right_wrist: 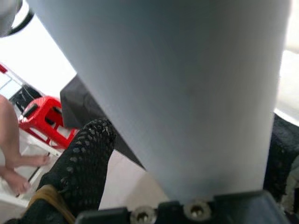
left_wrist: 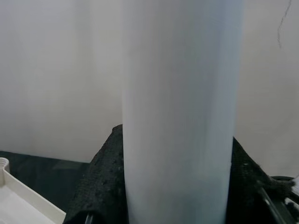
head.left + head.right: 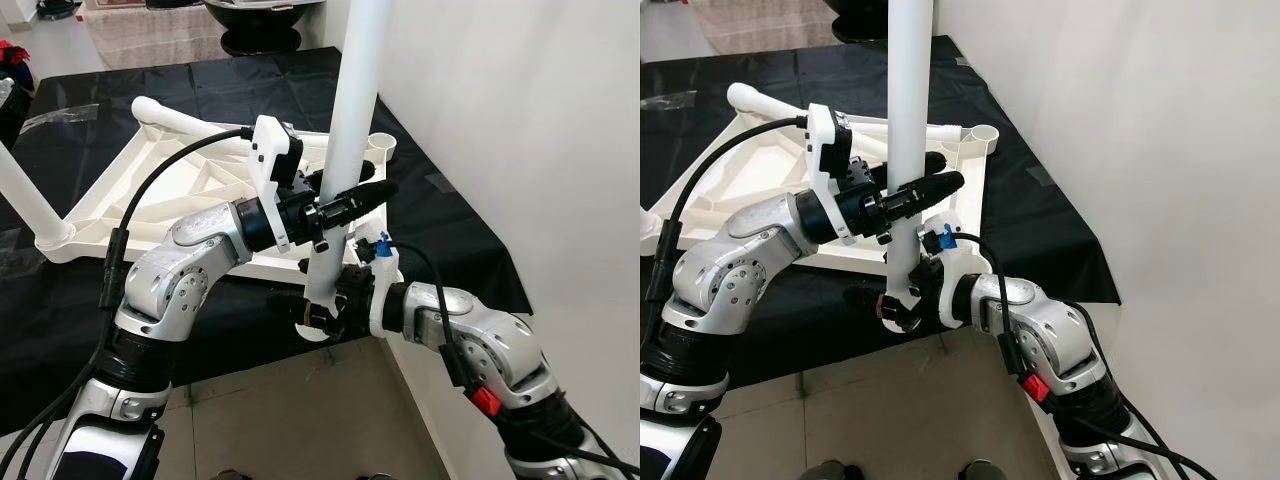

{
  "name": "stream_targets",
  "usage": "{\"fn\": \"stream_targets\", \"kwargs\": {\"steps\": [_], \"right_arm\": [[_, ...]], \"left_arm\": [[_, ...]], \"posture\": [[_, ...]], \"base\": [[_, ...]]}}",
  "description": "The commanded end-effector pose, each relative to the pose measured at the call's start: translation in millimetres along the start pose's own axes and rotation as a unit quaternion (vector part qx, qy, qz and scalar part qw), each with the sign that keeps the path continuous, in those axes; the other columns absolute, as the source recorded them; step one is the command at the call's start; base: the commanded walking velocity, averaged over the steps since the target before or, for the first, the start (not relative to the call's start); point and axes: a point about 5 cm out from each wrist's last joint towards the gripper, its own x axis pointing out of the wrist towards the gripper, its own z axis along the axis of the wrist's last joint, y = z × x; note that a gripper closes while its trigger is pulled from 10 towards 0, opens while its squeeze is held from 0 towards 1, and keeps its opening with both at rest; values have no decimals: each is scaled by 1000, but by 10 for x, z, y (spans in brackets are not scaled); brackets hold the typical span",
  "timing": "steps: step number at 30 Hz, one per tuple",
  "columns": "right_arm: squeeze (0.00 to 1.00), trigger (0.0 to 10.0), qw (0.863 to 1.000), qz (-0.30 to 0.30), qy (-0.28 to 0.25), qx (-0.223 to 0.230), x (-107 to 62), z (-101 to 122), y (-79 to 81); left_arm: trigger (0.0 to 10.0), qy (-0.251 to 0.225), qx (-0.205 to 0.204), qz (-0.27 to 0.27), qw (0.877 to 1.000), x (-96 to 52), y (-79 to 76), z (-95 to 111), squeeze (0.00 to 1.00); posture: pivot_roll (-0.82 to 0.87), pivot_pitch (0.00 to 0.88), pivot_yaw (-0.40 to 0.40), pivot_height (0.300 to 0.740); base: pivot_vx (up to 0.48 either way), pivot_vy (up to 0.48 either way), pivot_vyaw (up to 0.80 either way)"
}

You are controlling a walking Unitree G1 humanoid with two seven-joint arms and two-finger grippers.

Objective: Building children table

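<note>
White table leg [image 3: 350,130] stands upright at the black mat's [image 3: 100,330] near edge, before the upturned tabletop [image 3: 150,190]; left gripper [image 3: 345,205] clamps its middle; right gripper [image 3: 312,318] is open around its lower end.

I find no legible text, label, brand, number or sign on any surface in view.

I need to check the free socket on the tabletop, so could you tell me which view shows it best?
The right eye view: the socket sits open at the tabletop's corner, unobstructed. The left eye view shows it beside the leg. The wrist views show mostly the leg.
</note>
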Motion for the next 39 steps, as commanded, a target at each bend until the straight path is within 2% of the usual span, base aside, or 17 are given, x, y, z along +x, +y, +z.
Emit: {"fn": "stream_targets", "kwargs": {"steps": [1,4,9,18,19,28,29,30,31,32,33,34,35,36,37,38,39], "right_arm": [[0,10000,1000,3,-30,7,55,103,31],[0,10000,998,-5,-55,28,76,155,21],[0,10000,997,-2,-68,32,82,172,31],[0,10000,996,13,-88,23,110,179,111],[0,10000,996,13,-90,13,140,158,141],[0,10000,995,4,-103,6,198,172,170],[0,4941,993,6,-114,-5,228,195,194],[0,4941,993,6,-114,-5,228,195,194],[0,3765,992,9,-124,-21,253,220,220],[0,3765,992,9,-124,-21,253,220,220],[0,4314,990,11,-129,-50,280,241,245],[0,4314,990,11,-129,-50,280,241,245],[0,5176,988,13,-128,-82,304,246,267],[0,5176,988,13,-128,-82,304,246,267],[0,10000,986,11,-121,-116,322,241,273],[0,10000,986,11,-121,-116,322,241,273],[0,10000,983,7,-112,-144,336,233,266]], "left_arm": [[0,-10,7,-9,1000,35,-32,19,0],[0,-12,6,-10,1000,50,-42,12,0],[0,-13,6,-10,1000,54,-46,10,0],[0,-21,10,0,1000,47,2,65,0],[0,-39,5,14,999,43,59,140,0],[0,-64,-14,25,998,40,97,214,0],[0,-72,-25,27,997,42,104,231,0],[0,-72,-25,27,997,42,104,231,0],[0,-77,-33,28,996,47,107,245,0],[0,-77,-33,28,996,47,107,245,0],[0,-82,-40,28,995,53,110,260,0],[0,-82,-40,28,995,53,110,260,0],[0,-86,-48,26,995,58,108,267,0],[0,-86,-48,26,995,58,108,267,0],[0,-85,-52,23,995,61,103,267,0],[0,-85,-52,23,995,61,103,267,0],[0,-81,-55,19,995,63,93,257,0]], "posture": [[-113,91,-30,740],[-110,86,-33,740],[-109,84,-34,740],[-107,74,-30,740],[-105,73,-27,740],[-101,76,-13,740],[-98,75,-6,740],[-98,75,-6,740],[-94,76,-2,740],[-94,76,-2,740],[-86,79,4,740],[-86,79,4,740],[-85,79,7,740],[-85,79,7,740],[-81,80,6,740],[-81,80,6,740],[-81,79,6,740]], "base": [[0,0,0],[0,0,0],[0,0,0],[0,0,0],[0,0,0],[0,0,0],[0,0,0],[0,0,0],[0,0,0],[0,0,0],[0,0,0],[0,0,0],[0,0,0],[0,0,0],[0,0,0],[0,0,0],[0,0,0]]}}
